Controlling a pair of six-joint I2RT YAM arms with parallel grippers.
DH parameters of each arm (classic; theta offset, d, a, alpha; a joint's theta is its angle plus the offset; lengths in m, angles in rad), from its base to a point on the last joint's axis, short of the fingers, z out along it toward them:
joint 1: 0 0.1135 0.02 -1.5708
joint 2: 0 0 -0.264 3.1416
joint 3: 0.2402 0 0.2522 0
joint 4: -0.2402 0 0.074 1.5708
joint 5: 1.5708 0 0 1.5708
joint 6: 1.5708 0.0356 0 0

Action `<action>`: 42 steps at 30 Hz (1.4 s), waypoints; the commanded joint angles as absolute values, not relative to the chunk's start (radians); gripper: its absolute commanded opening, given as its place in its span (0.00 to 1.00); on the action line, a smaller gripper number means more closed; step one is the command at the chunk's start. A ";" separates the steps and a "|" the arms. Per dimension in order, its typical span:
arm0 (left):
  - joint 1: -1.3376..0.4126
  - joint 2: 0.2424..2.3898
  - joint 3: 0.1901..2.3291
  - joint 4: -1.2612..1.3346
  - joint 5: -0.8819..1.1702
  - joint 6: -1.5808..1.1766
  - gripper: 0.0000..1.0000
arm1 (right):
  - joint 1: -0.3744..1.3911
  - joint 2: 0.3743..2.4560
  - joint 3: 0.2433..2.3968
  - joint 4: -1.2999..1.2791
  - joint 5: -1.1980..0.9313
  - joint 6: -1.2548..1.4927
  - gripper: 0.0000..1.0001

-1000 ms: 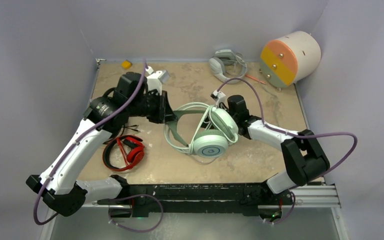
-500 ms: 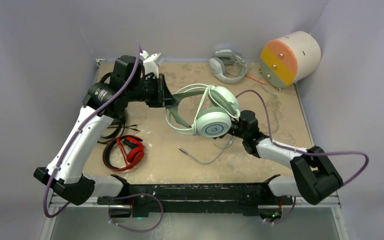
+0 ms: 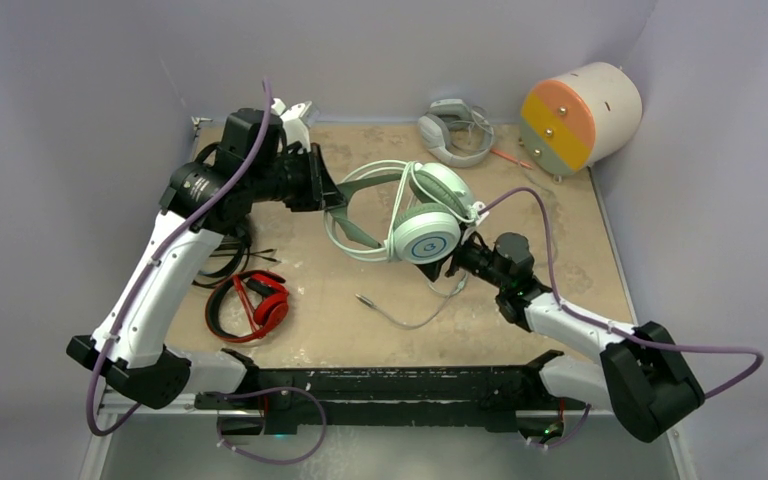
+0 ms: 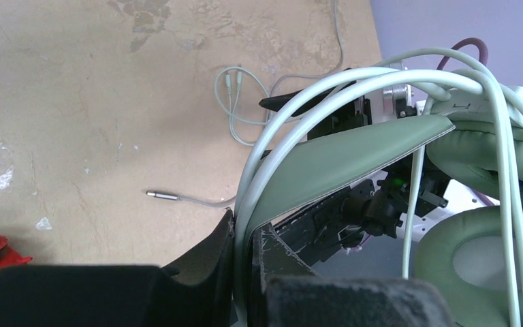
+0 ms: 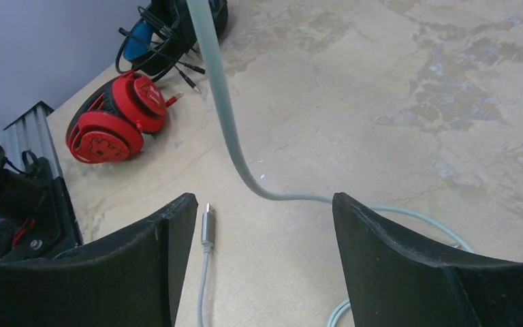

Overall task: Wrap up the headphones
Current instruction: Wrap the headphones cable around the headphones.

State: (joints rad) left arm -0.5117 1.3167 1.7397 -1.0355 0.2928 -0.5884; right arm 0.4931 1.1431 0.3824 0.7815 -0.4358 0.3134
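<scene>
Mint headset (image 3: 425, 236) (aloft) in left end effector (image 3: 336, 196)

Holding the mint-green and white headset (image 3: 415, 215) tilted above the tabletop (image 3: 560, 290), pinching its padded headband in the left gripper (image 4: 245, 238), 2 ear cups sitting close together. Trailing its pale cable (image 5: 219, 95) down in loose loops onto the surface, silver plug (image 5: 206, 225) lying flat. Showing the red-and-black headset (image 3: 252, 305) lying folded near the left front, and the black headset with blue ear cups (image 5: 136, 42) lying just behind it, thin cable tangled.
</scene>
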 commanded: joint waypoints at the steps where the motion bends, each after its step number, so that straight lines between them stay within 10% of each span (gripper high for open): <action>1: -0.506 1.282 1.830 -1.017 0.304 -0.650 0.00 | 0.497 1.184 0.385 0.936 -0.420 0.248 0.76; 13: -0.505 1.311 1.829 -0.970 0.382 -0.694 0.00 | 0.501 1.571 0.501 1.353 -0.519 0.352 0.64; 22: -0.410 1.359 1.819 -0.866 0.433 -0.787 0.00 | 0.626 1.592 0.450 1.417 -0.484 0.401 0.07; 34: -0.273 1.363 1.640 -0.661 0.257 -0.939 0.00 | 0.960 1.258 0.300 1.180 -0.415 0.440 0.00; 42: -0.275 1.282 1.393 -0.605 -0.146 -0.894 0.00 | 1.006 1.031 0.517 0.526 -0.383 0.418 0.03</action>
